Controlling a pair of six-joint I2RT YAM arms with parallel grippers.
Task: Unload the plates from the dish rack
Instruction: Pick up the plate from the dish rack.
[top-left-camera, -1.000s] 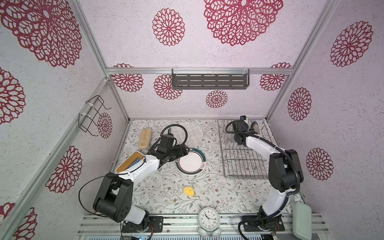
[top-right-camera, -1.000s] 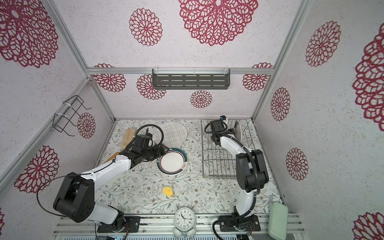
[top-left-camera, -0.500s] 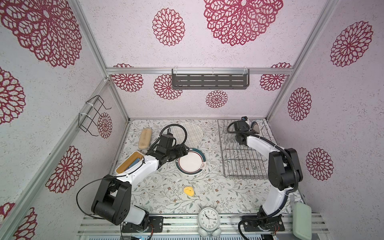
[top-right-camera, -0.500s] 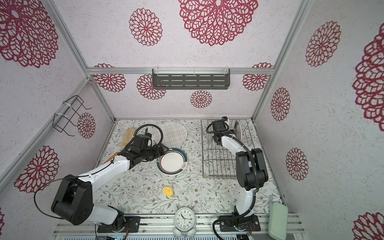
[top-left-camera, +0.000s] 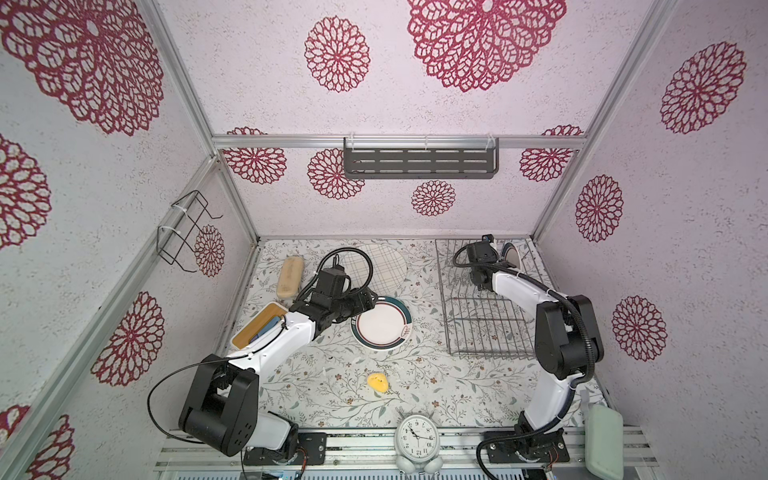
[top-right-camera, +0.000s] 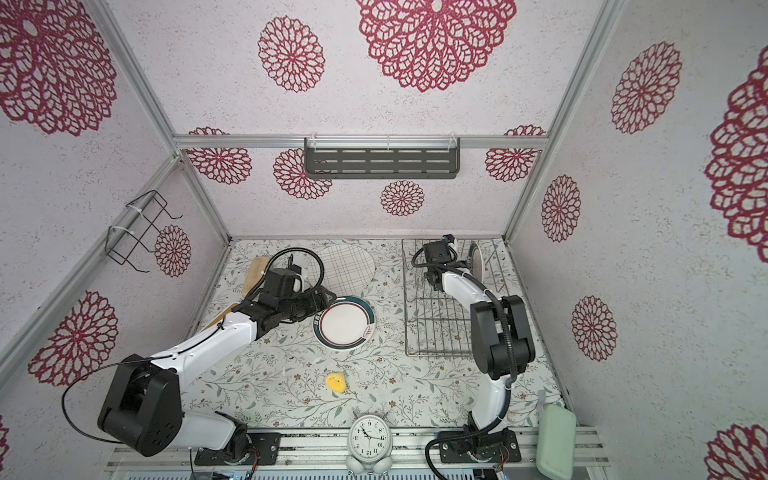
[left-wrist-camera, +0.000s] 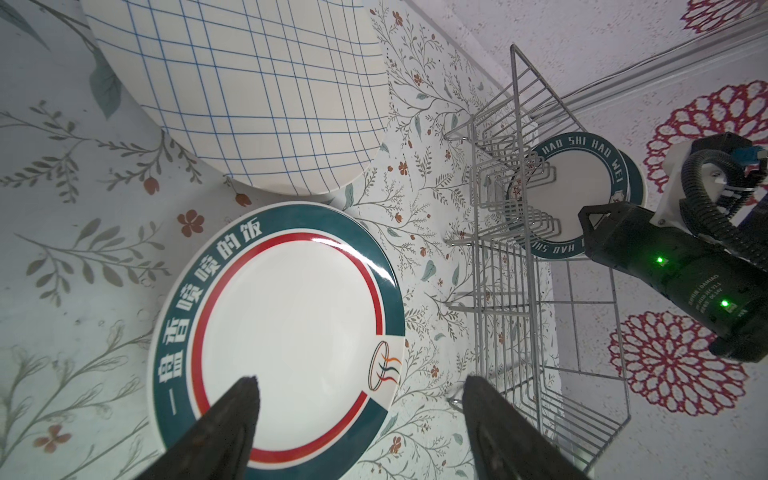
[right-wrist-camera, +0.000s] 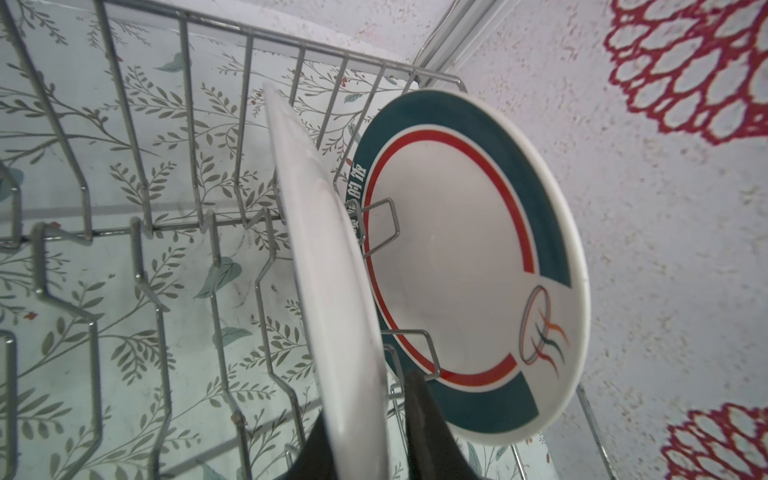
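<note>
Step in hand: pick-up of plate 3 of 4, by judgement; 2 plates lie on the surface (top-left-camera: 332, 386), 2 stand in the dish rack (top-left-camera: 486, 328).
Dish rack: against the right wall; both standing plates sit upright between tines at its far end; the near rows are bare wire.
Near plate (right-wrist-camera: 328, 270): edge-on in the right wrist view, back turned to the camera.
Far plate (right-wrist-camera: 469, 266): just behind it, teal-and-red rim facing the camera, apart from the near one.
Right gripper (right-wrist-camera: 365, 415): narrow, 1 finger on each side of the near plate's rim; whether the pads press yet cannot be told.
Left gripper (left-wrist-camera: 359, 380): wide, empty, hovering over the rim of the teal-rimmed plate (top-left-camera: 382, 322) lying flat mid-surface.
Grid plate (top-left-camera: 380, 268): flat, just beyond the teal-rimmed plate, rims nearly touching.
Next move calls for: a firm pinch on the rim, then a lift along the tines before any sideways swing.
Watch: a tilt on the lift could knock the far plate or catch a tine.
</note>
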